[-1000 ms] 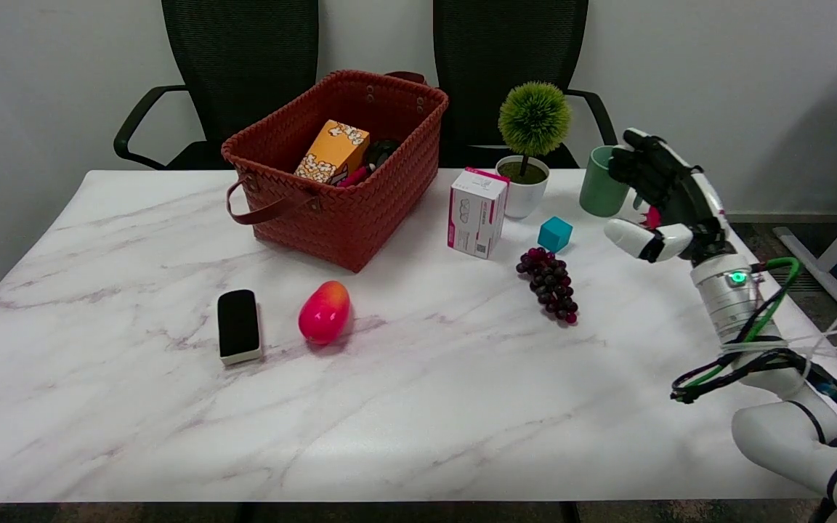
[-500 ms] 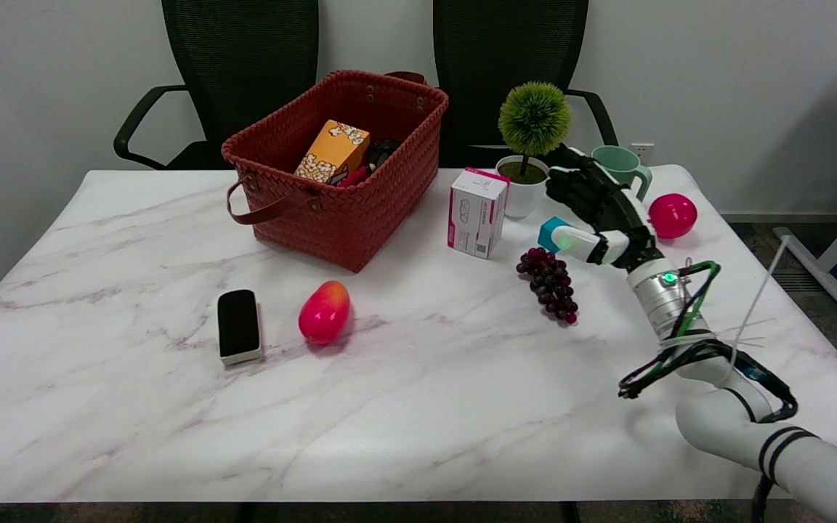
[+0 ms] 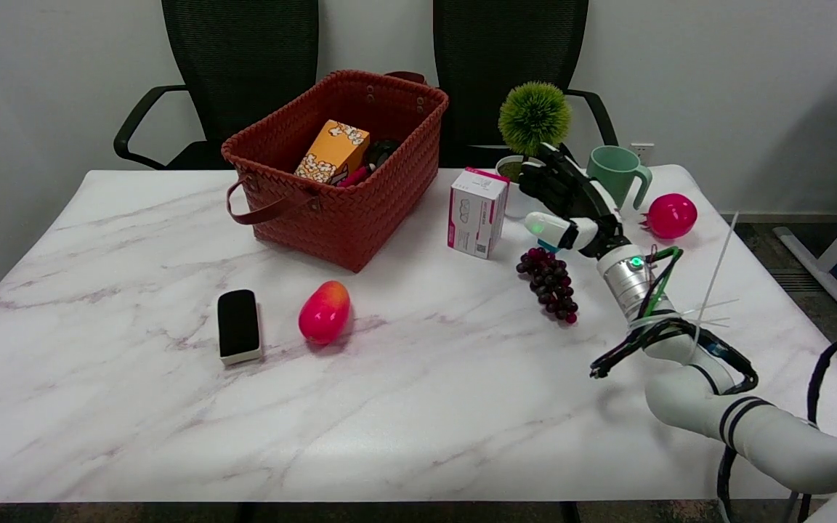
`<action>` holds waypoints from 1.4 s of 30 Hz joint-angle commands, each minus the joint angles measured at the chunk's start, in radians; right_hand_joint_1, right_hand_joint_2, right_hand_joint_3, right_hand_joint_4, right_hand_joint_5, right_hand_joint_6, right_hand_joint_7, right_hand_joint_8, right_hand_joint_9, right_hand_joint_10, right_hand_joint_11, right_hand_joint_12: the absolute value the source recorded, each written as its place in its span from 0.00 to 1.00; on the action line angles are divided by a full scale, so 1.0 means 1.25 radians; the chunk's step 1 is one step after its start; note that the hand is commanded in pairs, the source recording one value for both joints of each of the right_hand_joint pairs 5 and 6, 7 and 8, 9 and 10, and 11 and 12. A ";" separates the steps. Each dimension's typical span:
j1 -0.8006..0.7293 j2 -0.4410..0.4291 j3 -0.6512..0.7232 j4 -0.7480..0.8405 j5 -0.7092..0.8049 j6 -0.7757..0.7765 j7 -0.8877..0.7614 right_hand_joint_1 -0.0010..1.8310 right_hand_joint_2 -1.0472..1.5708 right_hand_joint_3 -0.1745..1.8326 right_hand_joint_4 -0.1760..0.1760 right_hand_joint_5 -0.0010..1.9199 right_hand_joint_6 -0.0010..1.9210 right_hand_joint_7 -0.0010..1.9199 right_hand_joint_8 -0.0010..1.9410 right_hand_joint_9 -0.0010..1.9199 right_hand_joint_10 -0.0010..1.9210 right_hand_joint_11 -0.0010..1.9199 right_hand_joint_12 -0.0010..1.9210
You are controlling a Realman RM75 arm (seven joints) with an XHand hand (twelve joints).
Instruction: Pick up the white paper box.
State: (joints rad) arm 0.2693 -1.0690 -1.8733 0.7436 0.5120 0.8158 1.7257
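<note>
Robot hand [image 3: 562, 200] empty, fingers spread, just right of white paper box [image 3: 476, 212], not touching.

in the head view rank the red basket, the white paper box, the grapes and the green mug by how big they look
Largest to smallest:
1. red basket
2. white paper box
3. grapes and green mug: these look about alike, and the mug sits farther from the camera, so I won't rank them.

Bright, even light falls from above. The basket [image 3: 346, 171] casts a soft shadow on the bench [image 3: 135, 407], whose glossy near edge shows mild glare. Focus is sharp throughout.
</note>
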 commanded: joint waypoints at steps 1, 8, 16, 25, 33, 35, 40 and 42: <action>0.087 -0.026 -0.047 -0.066 -0.001 -0.042 0.015 0.63 0.31 0.59 0.50 0.11 0.11 0.25 0.25 0.25 0.25 0.21 0.21; 0.100 -0.027 -0.046 -0.078 -0.001 -0.042 0.013 0.63 0.31 0.60 0.50 0.11 0.11 0.25 0.25 0.25 0.25 0.21 0.21; 0.107 -0.028 -0.045 -0.083 -0.001 -0.039 0.013 0.63 0.32 0.60 0.50 0.15 0.15 0.25 0.25 0.25 0.25 0.20 0.20; 0.094 -0.028 -0.040 -0.079 0.000 -0.033 0.013 0.63 0.33 0.59 0.50 0.17 0.17 0.25 0.25 0.25 0.25 0.20 0.20; 0.082 -0.028 -0.040 -0.075 0.004 -0.032 0.013 0.63 0.34 0.58 0.50 0.18 0.18 0.25 0.25 0.26 0.25 0.20 0.20; 0.081 -0.028 -0.041 -0.073 0.004 -0.032 0.013 0.63 0.34 0.57 0.50 0.18 0.18 0.25 0.25 0.26 0.26 0.19 0.19; 0.071 -0.028 -0.045 -0.060 0.005 -0.031 0.013 0.62 0.35 0.56 0.50 0.19 0.19 0.25 0.25 0.26 0.26 0.20 0.20; 0.068 -0.028 -0.044 -0.054 0.005 -0.031 0.014 0.62 0.35 0.56 0.50 0.19 0.19 0.25 0.25 0.26 0.26 0.20 0.20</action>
State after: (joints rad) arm 0.3761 -1.1023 -1.9244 0.6521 0.5149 0.7741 1.7418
